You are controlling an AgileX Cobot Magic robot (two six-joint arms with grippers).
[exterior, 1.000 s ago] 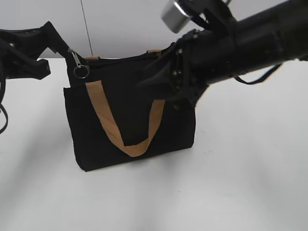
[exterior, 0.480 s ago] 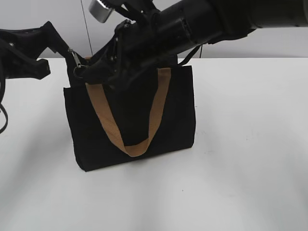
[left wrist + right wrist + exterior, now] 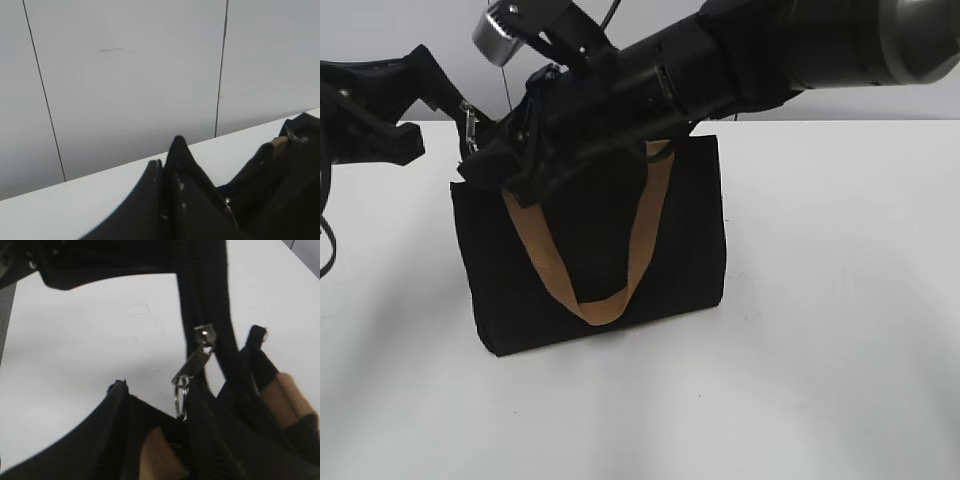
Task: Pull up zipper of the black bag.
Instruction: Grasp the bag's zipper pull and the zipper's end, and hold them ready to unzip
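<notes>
One white table (image 3: 840, 300), grey wall (image 3: 125, 75)

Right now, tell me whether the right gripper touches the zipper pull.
Cannot tell. In the right wrist view the zipper pull hangs near the right gripper, but no contact shows plainly.

I seem to work in a lab or test bench: a bare, smooth white tabletop (image 3: 840, 300) lies under me, backed by a plain pale grey panelled wall (image 3: 130, 75) with thin dark vertical seams (image 3: 220, 70).
</notes>
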